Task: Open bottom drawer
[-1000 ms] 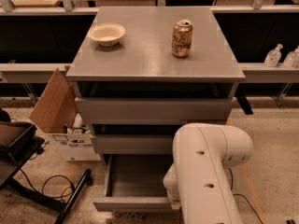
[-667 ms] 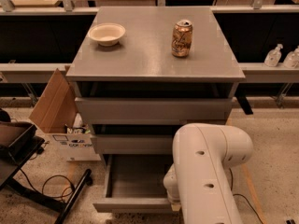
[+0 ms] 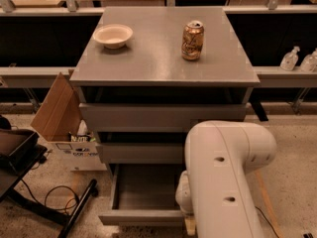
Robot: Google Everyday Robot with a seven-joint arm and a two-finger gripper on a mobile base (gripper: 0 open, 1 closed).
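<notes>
Floor-level drawer point(image 3: 141, 215) apparently beside end effector point(image 3: 190, 226)

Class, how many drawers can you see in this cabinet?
3. Top drawer just under the tabletop; middle drawer below it; bottom drawer lowest, pulled open. The arm covers part of the lower two and hides the gripper near the bottom drawer's front.

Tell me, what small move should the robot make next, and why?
Probably ease the hand back, away from the bottom drawer. The drawer already stands well out, with its grey tray showing, so the opening looks done. The hand, mostly hidden under the white arm, sits at the drawer's front right corner.
</notes>
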